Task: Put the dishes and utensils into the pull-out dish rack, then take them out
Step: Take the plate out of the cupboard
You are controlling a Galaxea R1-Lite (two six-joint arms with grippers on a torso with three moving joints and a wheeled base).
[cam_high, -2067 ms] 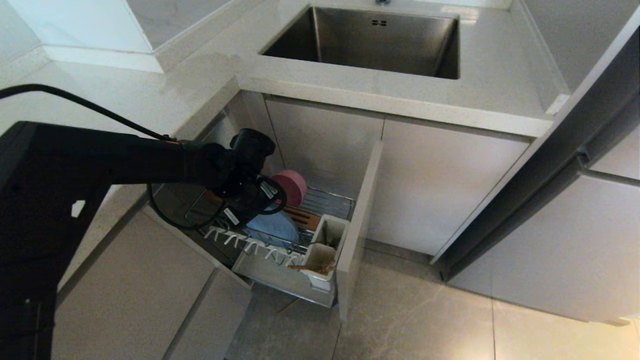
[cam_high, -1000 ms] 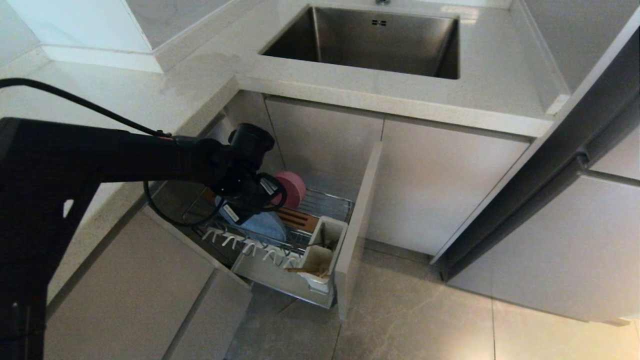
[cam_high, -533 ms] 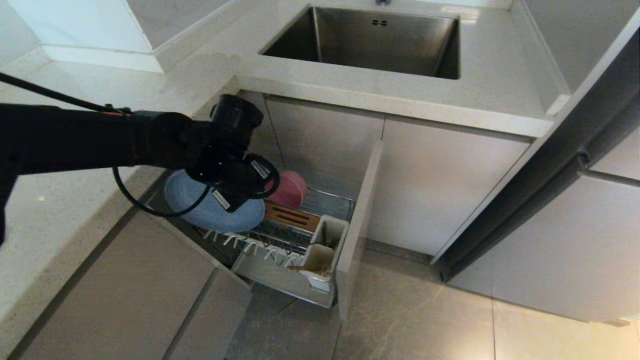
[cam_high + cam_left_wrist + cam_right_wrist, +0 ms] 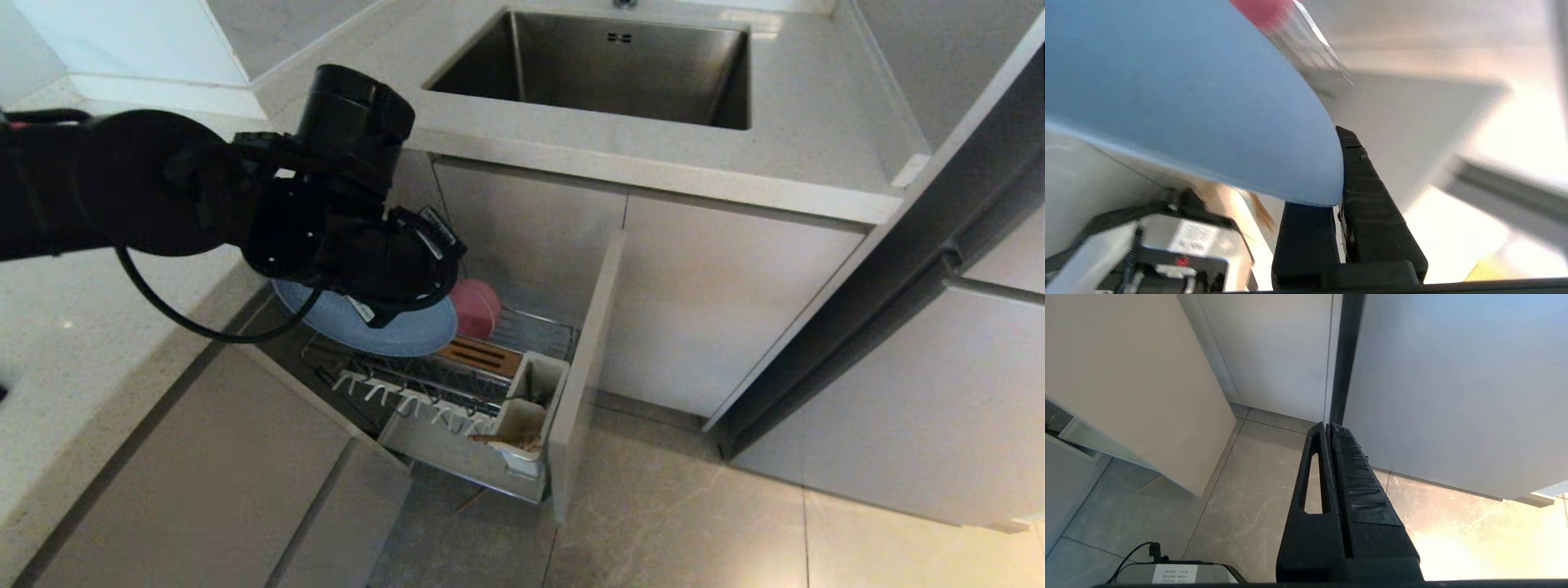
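My left gripper [image 4: 1338, 171] is shut on the rim of the light-blue plate [image 4: 392, 328], holding it nearly flat above the rear of the pull-out dish rack [image 4: 535, 328]; in the head view the black wrist hides the fingers. The pink bowl [image 4: 476, 308] stands on edge in the rack behind the brown wooden strip [image 4: 478, 357]. Wooden chopsticks [image 4: 508, 441] lie in the white utensil cup [image 4: 535, 384] by the beige front panel [image 4: 581, 376]. My right gripper [image 4: 1329, 428] is shut and empty, pointing about level towards the cabinet and fridge fronts, outside the head view.
The steel sink [image 4: 604, 73] is set in the pale countertop [image 4: 784, 155] above the rack. A counter [image 4: 98, 327] runs along the left. A cabinet door [image 4: 914, 261] is shut at the right, above the tiled floor [image 4: 694, 523].
My left arm has lifted the light-blue plate out of its upright place in the rack, up and to the left, and the plate has tipped to nearly flat. The bowl and chopsticks have stayed put.
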